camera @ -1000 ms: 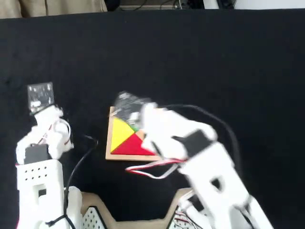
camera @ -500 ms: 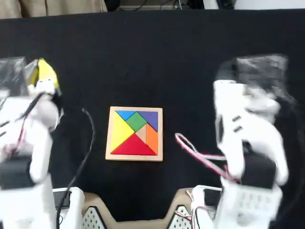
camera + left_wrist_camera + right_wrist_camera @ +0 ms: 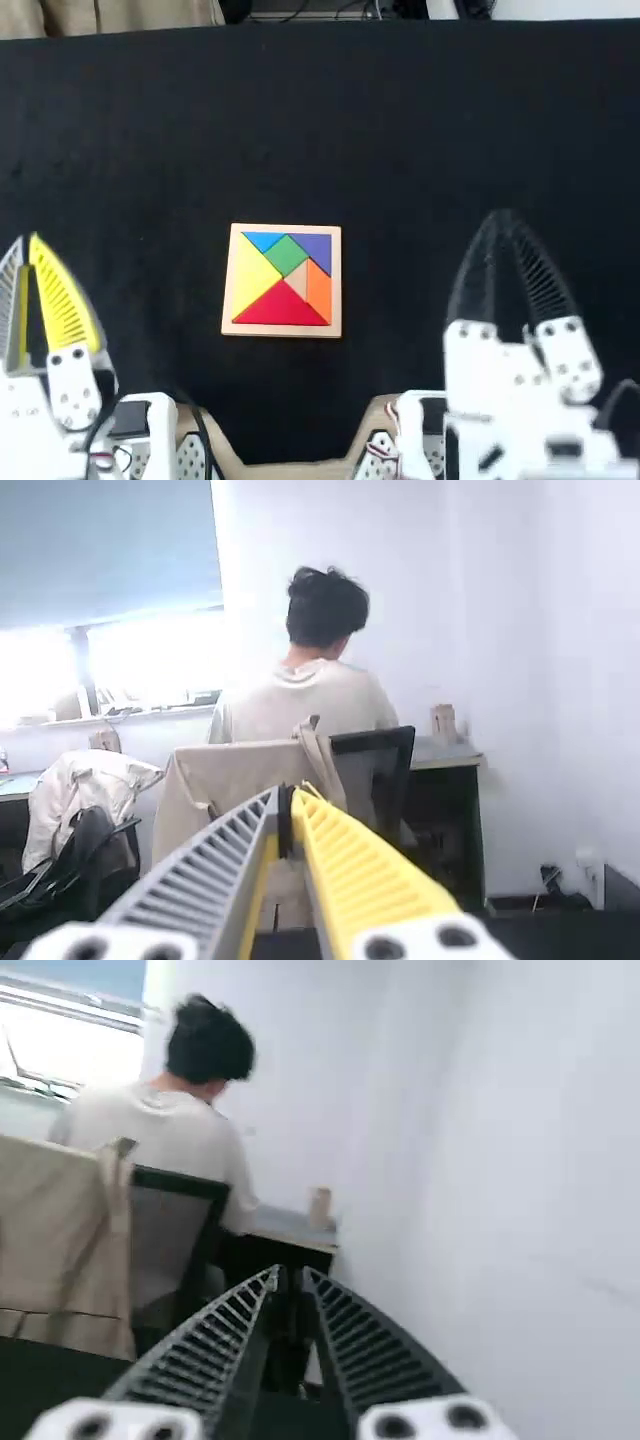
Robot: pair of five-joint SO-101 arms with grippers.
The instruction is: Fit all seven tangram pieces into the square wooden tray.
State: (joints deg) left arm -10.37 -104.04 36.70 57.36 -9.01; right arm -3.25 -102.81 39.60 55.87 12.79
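A: While both arms sit at the near edge of the table (image 3: 450, 120), where's the tray?

B: The square wooden tray (image 3: 228, 300) lies flat mid-table, between the two arms and well apart from both.

A: Contents?

B: Seven pieces, all inside the rim, packed edge to edge. The yellow triangle (image 3: 250, 280) takes the left side and the red triangle (image 3: 281, 308) the near side. The blue triangle (image 3: 262, 240) is in the far-left corner, with the green square (image 3: 287, 255) beside it at mid far edge. The purple triangle (image 3: 317, 245) is in the far-right corner, with the orange parallelogram (image 3: 319, 288) below it on the right side. The small tan triangle (image 3: 297, 283) is wedged between green, orange and red.

A: Left gripper?

B: The left gripper (image 3: 24, 245) is at near-left, pointing away from its base. Its yellow finger (image 3: 60, 300) and grey finger (image 3: 12, 290) are closed tip to tip with nothing between them. In its wrist view the left gripper (image 3: 285, 792) has both fingers pressed together.

A: Right?

B: The right gripper (image 3: 505, 215) is at near-right, its dark fingers converging to a point and holding nothing. In its wrist view the right gripper (image 3: 290, 1275) shows a thin slit between the fingers. I'd call it closed.
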